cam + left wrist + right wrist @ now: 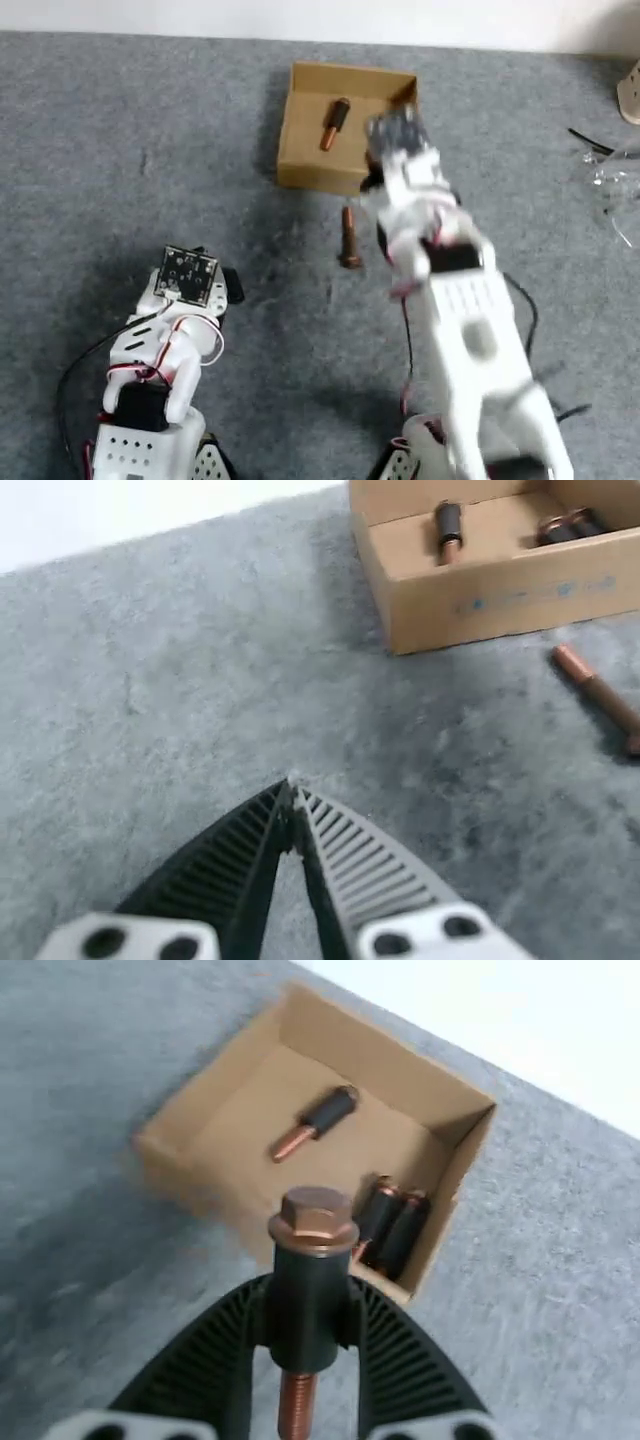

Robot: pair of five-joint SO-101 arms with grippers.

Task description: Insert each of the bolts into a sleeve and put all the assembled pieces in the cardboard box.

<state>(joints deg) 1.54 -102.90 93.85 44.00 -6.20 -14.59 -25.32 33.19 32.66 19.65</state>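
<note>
My right gripper point(308, 1305) is shut on an assembled piece point(312, 1228), a copper bolt in a black sleeve, held upright near the front right corner of the cardboard box point(390, 1055). In the high view this gripper point(382, 172) hangs at the box point(300, 140). Inside lie one assembled piece point(315, 1122) and two more side by side point(392, 1222). A bare copper bolt point(349, 238) lies on the carpet in front of the box. My left gripper point(293, 792) is shut with nothing in it, low over the carpet at the near left point(205, 272).
Grey carpet point(150, 130) covers the table. Clear plastic and a black cable point(605, 165) lie at the far right. A pale object point(630, 90) sits at the right edge.
</note>
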